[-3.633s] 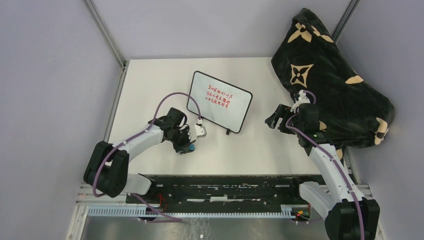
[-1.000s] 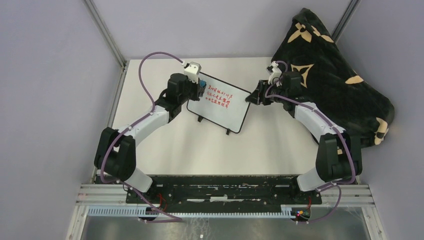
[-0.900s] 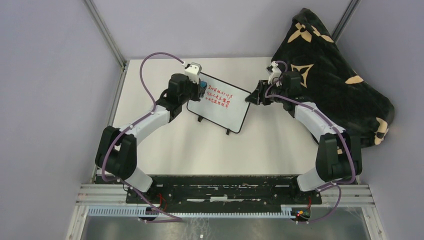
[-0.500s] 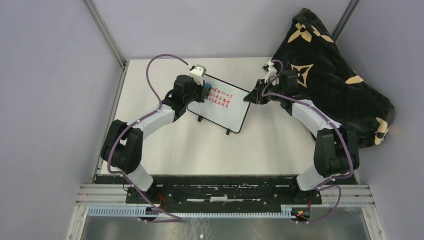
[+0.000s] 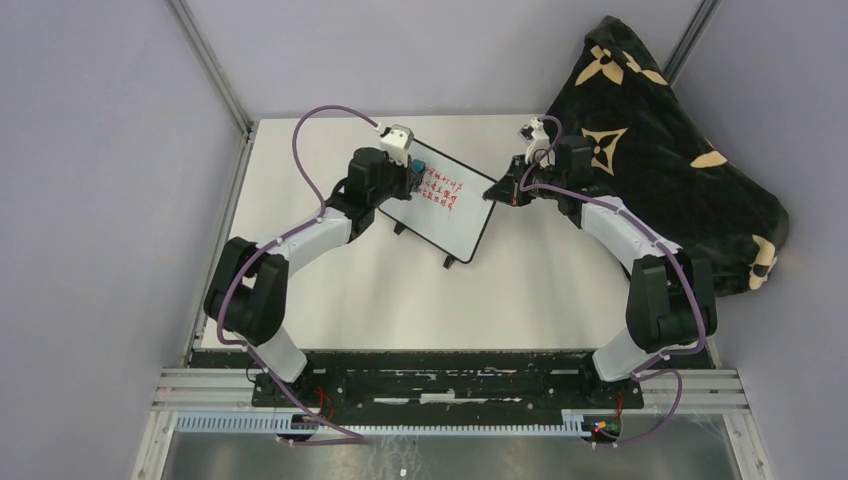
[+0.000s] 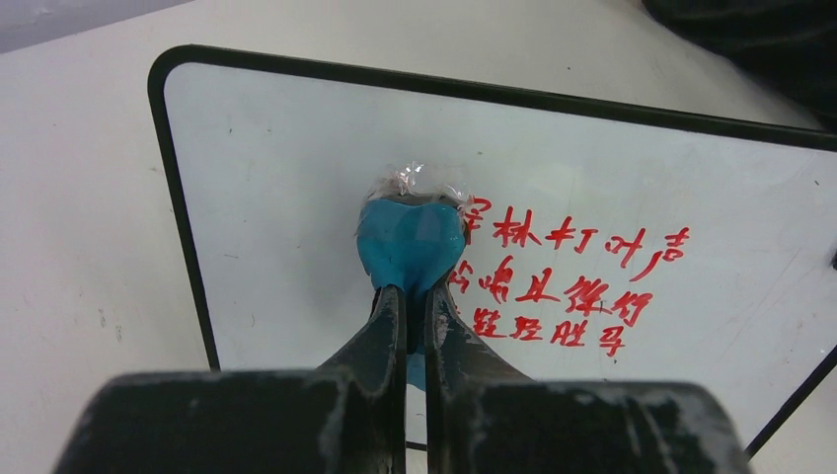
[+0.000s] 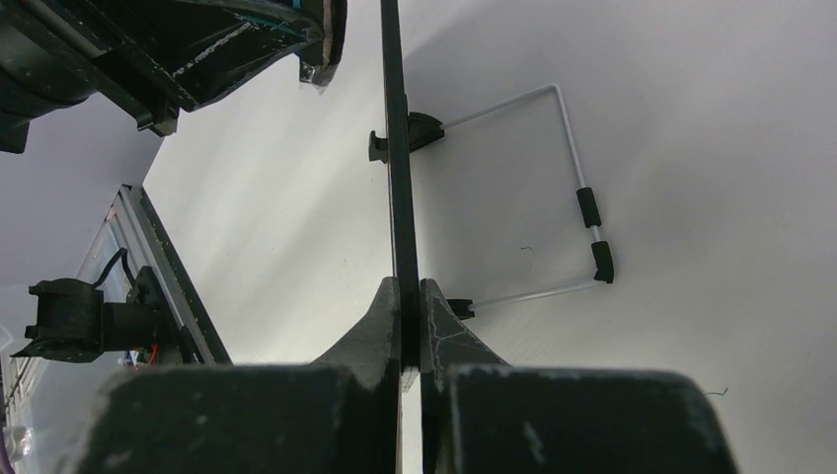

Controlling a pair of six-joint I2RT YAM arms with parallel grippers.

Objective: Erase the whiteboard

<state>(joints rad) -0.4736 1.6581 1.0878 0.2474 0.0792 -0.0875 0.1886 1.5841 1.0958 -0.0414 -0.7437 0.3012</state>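
The whiteboard (image 5: pixel 452 212) stands tilted on its wire stand at the table's far middle, black-framed, with three rows of red handwriting (image 6: pixel 568 281). My left gripper (image 6: pixel 415 288) is shut on a blue eraser (image 6: pixel 410 240), which presses on the board face at the left end of the writing. In the top view the left gripper (image 5: pixel 410 180) sits at the board's upper left. My right gripper (image 7: pixel 408 288) is shut on the whiteboard's edge (image 7: pixel 398 178), seen edge-on; in the top view the right gripper (image 5: pixel 498 194) holds the board's upper right corner.
A black blanket with tan flower patterns (image 5: pixel 660 150) is piled at the back right, behind the right arm. The board's wire stand (image 7: pixel 572 178) rests on the white tabletop (image 5: pixel 330 290). Metal frame rails (image 5: pixel 215 70) border the table.
My right gripper has closed onto the board's right corner. The left gripper with the eraser has moved up and toward the table's far side to the writing. The board has tilted up slightly.
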